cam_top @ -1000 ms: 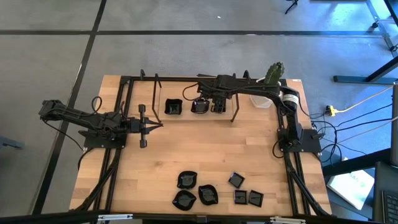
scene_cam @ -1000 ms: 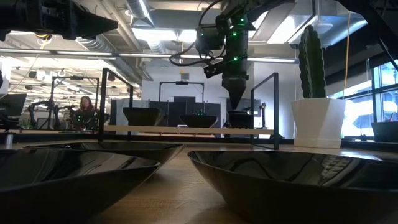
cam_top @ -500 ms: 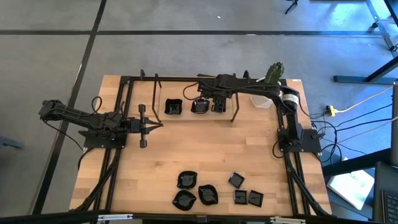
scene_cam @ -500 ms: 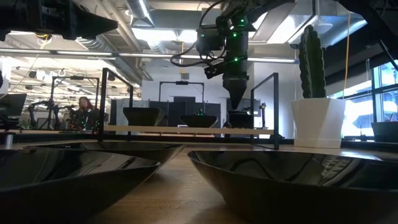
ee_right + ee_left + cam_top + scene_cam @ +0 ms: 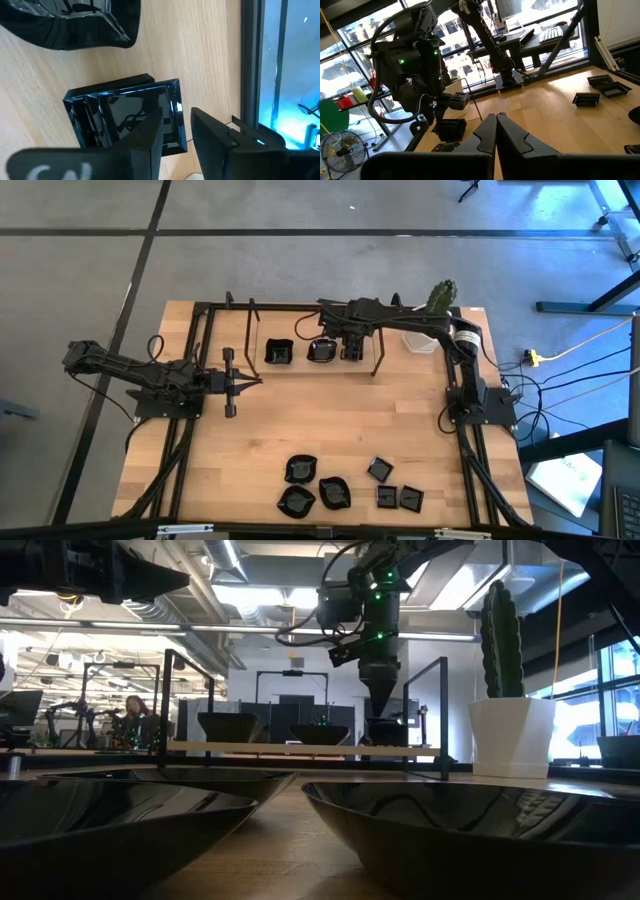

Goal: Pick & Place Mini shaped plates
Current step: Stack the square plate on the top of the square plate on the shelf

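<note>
Your right gripper hangs over the shelf at the table's far edge, jaws parted astride one rim of the square plate directly beneath. Whether they pinch it, you cannot tell. Your left gripper, fingers closed and empty, waits well apart.

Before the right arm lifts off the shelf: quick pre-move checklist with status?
1. Right gripper over the square plate on the shelf: ok.
2. One finger inside the plate, the other outside its rim: ok.
3. Rim actually clamped: cannot tell; a gap shows between the fingers.
4. Neighbouring wavy plate apart from the square one: ok.
5. Left gripper shut, parked at the table's left, out of the way: ok.
6. Plates near the front edge away from both arms: ok.
</note>
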